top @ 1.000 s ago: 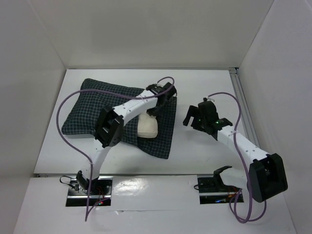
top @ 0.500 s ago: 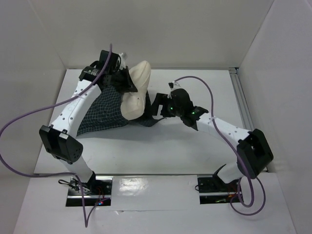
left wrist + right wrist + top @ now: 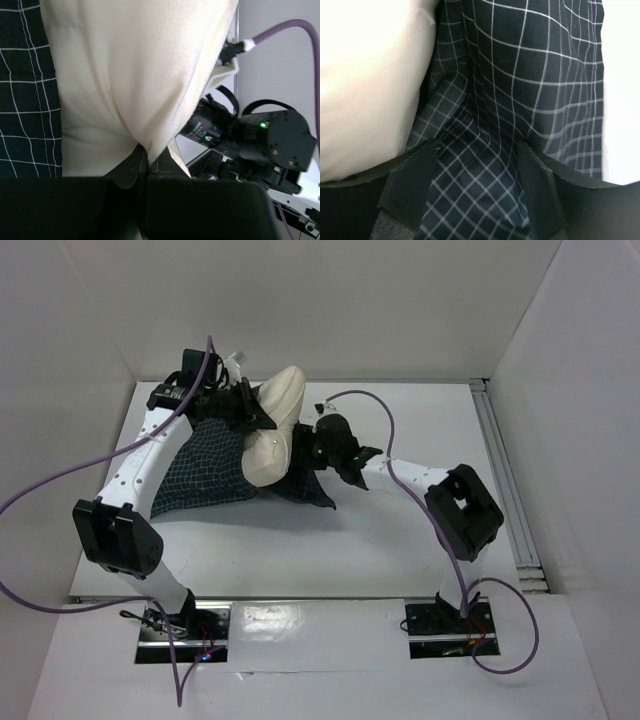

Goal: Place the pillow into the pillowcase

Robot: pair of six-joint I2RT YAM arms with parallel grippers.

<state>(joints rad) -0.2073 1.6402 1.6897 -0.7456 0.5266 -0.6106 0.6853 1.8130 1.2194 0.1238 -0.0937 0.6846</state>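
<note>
pillowcase (image 3: 200,472): dark checked cloth, rumpled on the white table (image 3: 400,540), bunched at its right end, with a flap trailing toward the near right.
pillow (image 3: 274,430): cream, bunched and raised at the right end of the pillowcase; mostly bare above the checked cloth. Lower end against that cloth, but unclear whether tucked inside.
left gripper (image 3: 142,180): over the far right corner of the pillowcase. Fingers closed tight on a pinched fold of the pillow.
right gripper (image 3: 475,200): at the right end of the pillowcase, just beside the pillow. Fingers spread apart with a ridge of checked cloth lying between them, no clamp on it visible.
left arm (image 3: 150,455): arched over the left half of the pillowcase.
right arm (image 3: 400,475): stretched in low from the right of the pillowcase.
purple cable (image 3: 60,480): looping wide to the left of the pillowcase.
</note>
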